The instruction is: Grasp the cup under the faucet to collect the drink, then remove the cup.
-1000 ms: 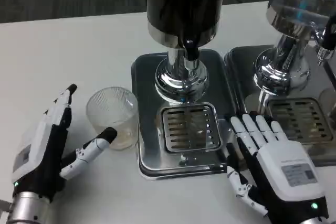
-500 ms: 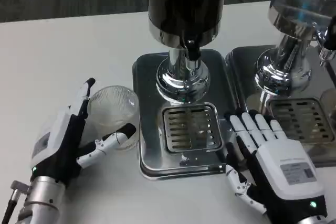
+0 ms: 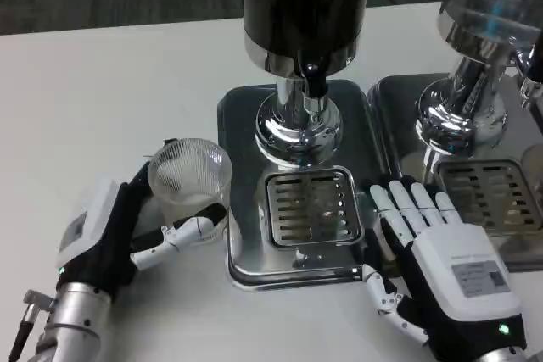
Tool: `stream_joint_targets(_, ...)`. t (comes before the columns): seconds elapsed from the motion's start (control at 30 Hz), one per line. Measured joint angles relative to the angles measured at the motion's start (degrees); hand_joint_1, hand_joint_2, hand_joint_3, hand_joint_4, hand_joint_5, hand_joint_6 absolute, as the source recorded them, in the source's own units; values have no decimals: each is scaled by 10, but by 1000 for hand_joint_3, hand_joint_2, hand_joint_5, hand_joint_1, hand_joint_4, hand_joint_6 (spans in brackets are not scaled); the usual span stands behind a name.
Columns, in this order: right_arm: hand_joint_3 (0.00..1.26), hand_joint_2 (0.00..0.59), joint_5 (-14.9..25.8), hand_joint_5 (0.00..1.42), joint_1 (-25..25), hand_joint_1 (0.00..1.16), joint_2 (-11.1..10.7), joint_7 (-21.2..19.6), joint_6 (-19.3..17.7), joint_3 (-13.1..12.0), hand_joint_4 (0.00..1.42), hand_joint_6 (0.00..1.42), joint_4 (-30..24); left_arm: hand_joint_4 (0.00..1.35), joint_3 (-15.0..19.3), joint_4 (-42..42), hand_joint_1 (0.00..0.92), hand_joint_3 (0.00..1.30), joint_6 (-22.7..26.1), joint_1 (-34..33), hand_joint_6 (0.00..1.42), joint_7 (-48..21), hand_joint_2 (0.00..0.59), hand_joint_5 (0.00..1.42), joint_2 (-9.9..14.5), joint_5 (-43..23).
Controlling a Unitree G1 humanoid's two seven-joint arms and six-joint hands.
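Note:
The clear ribbed cup (image 3: 188,177) stands on the white table just left of the steel drip tray (image 3: 246,116), not under the black faucet (image 3: 314,82). My left hand (image 3: 110,235) wraps it from the left: the thumb (image 3: 191,231) presses its near side and the fingers curve behind its far side, partly hidden by the glass. A little pale liquid shows in the bottom of the cup. My right hand (image 3: 433,260) lies flat with straight, spread fingers at the tray's right front corner, holding nothing.
The black dispenser (image 3: 305,6) stands on a chrome foot over the slotted grate (image 3: 310,205). A second chrome dispenser (image 3: 475,116) with its own tray stands to the right. Open white table lies to the left and behind the cup.
My left hand has moved forward and right and closed around the cup, fingers going behind it. The view has shifted slightly. The right hand has stayed put.

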Motion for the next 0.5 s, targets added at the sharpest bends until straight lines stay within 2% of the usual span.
stream_joint_targets(0.2, 52, 536, 1, 0, 0, 45, 3, 0, 0, 1, 0, 0, 0, 403, -1, 11, 448, 345, -10, -7, 469, 13, 120, 597, 0, 2)
stream_joint_targets(0.5, 54, 531, 3, 0, 0, 32, 6, 0, 1, 1, 0, 0, 0, 454, -9, 22, 461, 384, -15, -11, 560, 37, 136, 651, 0, 6)
